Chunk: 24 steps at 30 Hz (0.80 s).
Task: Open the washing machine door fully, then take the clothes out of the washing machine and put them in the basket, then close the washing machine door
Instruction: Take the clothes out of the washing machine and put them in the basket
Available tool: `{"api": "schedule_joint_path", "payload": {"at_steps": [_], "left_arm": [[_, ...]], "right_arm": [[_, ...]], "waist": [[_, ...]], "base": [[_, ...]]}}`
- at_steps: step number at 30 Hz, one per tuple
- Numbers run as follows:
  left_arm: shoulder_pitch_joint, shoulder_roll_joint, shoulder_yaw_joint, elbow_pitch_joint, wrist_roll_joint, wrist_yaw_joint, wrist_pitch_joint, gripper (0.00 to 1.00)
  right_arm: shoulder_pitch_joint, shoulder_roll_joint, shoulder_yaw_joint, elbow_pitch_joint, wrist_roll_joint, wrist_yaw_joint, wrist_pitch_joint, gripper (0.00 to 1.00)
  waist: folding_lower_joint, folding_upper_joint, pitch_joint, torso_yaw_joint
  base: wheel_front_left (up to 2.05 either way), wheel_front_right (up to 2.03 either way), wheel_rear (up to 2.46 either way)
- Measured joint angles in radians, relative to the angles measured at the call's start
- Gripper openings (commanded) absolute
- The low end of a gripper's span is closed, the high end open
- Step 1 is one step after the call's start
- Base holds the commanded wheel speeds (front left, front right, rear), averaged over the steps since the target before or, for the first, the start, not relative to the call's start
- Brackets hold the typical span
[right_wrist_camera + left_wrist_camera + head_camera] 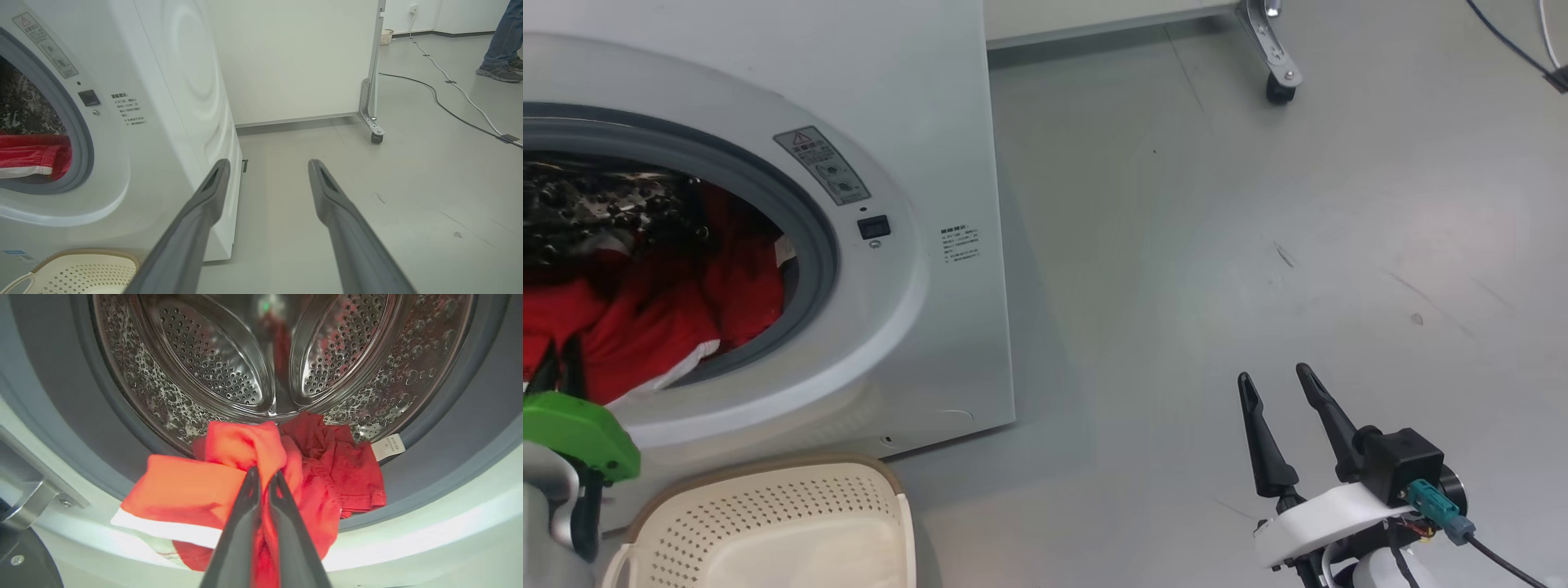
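Well, the clothes inside the washing machine (basket just below).

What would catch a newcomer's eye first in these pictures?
The bright red clothes spill over the lip of the washing machine, vivid against its shiny perforated drum, with the left claw shut on a fold of them. Next come the cream basket on the grey floor just below the opening, and the right claw, open, off to the side.
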State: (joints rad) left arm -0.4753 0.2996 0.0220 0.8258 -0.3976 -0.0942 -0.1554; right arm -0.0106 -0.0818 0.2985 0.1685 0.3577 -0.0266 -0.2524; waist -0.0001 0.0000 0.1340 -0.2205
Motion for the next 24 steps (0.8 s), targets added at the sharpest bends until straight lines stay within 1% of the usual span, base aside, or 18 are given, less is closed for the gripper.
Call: {"api": "schedule_joint_path", "payload": {"at_steps": [1,4,8,10,18,21,24], "left_arm": [[0.011,-0.003,-0.002,-0.002,0.000,-0.001,-0.010,0.00],[0.047,-0.009,-0.006,-0.016,0.000,-0.008,-0.042,0.00],[0.089,-0.023,-0.019,-0.034,0.000,-0.009,-0.063,0.00],[0.107,-0.031,-0.022,-0.050,0.000,-0.013,-0.067,0.00],[0.136,-0.040,-0.025,-0.173,0.000,-0.018,-0.089,0.00],[0.152,-0.043,-0.019,-0.219,0.000,-0.018,-0.094,0.00],[0.173,-0.050,-0.013,-0.259,-0.003,-0.018,-0.094,0.00]], "right_arm": [[0.005,-0.001,-0.001,0.001,0.000,0.006,0.000,1.00],[0.021,-0.004,-0.004,0.002,0.000,0.008,0.000,1.00],[0.041,-0.009,-0.011,0.004,0.000,0.009,0.000,1.00],[0.050,-0.012,-0.015,0.004,0.000,0.016,0.000,1.00],[0.066,-0.014,-0.025,-0.007,0.000,0.018,0.000,1.00],[0.068,-0.013,-0.024,-0.008,-0.001,0.025,0.000,1.00],[0.077,-0.013,-0.024,-0.011,-0.004,0.025,0.000,1.00]], "waist": [[0.0000,0.0000,-0.010,0.005],[0.0000,0.0000,-0.039,0.020],[0.0000,0.0000,-0.076,0.038],[0.0000,0.0000,-0.093,0.047],[0.0000,0.0000,-0.134,0.089],[0.0000,0.0000,-0.142,0.097],[0.0000,0.0000,-0.145,0.102]], "base": [[0.00,0.00,0.00],[0.00,0.00,0.00],[0.00,0.00,0.00],[0.00,0.00,0.00],[0.00,0.00,0.00],[0.00,0.00,0.00],[0.00,0.00,0.00]]}}
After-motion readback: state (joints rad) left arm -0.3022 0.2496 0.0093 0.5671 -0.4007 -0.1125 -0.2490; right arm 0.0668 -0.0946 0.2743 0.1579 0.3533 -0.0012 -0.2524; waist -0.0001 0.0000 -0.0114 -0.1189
